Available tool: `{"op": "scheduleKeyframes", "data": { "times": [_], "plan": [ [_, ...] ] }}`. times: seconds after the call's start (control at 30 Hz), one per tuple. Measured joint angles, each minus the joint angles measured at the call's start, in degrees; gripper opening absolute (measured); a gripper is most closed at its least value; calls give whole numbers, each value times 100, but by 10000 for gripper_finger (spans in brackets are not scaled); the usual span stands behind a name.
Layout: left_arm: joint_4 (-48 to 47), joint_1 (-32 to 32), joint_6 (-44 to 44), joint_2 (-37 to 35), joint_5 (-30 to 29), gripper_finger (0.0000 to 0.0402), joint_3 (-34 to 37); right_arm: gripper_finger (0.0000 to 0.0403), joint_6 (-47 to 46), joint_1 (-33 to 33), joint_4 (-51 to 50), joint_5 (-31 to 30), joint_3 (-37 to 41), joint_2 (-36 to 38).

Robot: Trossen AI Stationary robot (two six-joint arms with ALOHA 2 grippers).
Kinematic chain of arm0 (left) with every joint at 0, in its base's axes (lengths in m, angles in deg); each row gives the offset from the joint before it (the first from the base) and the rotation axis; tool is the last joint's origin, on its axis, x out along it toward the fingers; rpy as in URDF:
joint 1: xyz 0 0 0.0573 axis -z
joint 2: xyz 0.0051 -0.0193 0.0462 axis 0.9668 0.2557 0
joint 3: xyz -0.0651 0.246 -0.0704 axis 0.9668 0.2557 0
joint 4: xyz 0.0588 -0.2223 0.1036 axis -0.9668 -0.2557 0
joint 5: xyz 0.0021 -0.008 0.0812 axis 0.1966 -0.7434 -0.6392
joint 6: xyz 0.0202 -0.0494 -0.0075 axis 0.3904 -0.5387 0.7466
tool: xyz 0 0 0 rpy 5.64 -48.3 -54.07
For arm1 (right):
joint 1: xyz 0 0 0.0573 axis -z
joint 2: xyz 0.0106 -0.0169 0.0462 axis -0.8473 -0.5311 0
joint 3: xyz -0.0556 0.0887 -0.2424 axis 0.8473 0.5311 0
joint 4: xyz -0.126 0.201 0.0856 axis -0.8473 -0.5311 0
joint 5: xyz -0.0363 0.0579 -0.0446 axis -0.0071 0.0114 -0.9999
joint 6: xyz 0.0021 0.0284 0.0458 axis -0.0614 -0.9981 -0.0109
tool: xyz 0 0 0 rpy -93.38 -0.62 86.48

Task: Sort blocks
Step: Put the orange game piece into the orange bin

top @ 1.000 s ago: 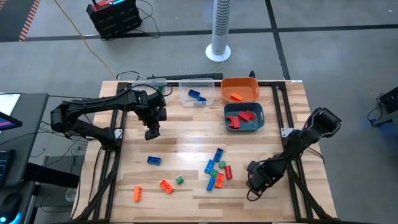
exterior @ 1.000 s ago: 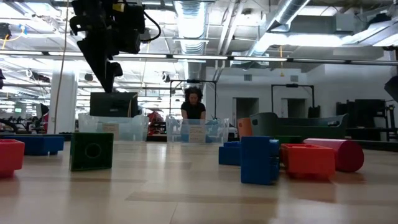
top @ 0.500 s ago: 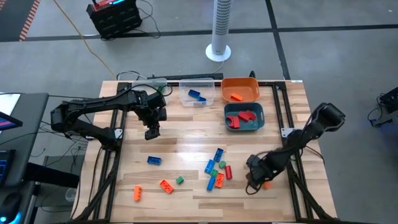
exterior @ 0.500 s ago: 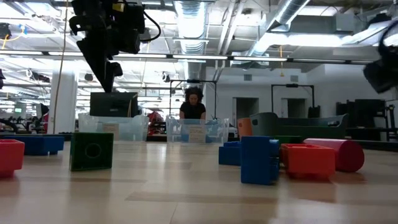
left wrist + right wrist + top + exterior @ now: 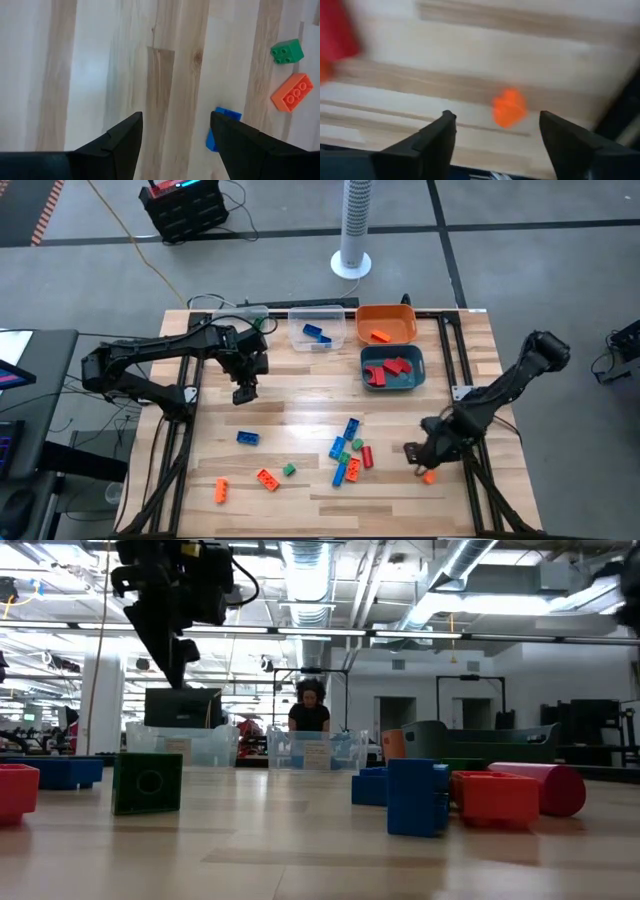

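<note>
Right gripper (image 5: 424, 463) low over surface (image 5: 300, 395) near right edge, jaws spread, empty, above small orange block (image 5: 429, 476). Block light, rigid, slick plastic; pinch flat sides, not studs. Left gripper (image 5: 243, 391) hovers left of teal bin (image 5: 394, 387), jaws released.

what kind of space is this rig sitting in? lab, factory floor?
Most likely an open robotics lab or workshop. The low view shows exposed ceiling ducts, strip lights and a person at a far workbench. From above, the wooden table stands on a bare concrete floor with a tower fan behind it.
</note>
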Motion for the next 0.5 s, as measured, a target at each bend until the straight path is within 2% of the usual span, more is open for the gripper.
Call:
{"op": "scheduleKeyframes", "data": {
  "times": [0.17, 0.27, 0.5],
  "plan": [
    [159, 0, 139, 0, -56, 228, -2, 325, -961, -514, 267, 92, 0, 28],
    [130, 0, 11, 0, -253, 228, -2, 325, -1041, -585, 700, 427, -4, -73],
    [206, -1, -132, 0, -381, 228, -2, 320, -1036, -569, 669, 324, -2, -197]
  ]
}}
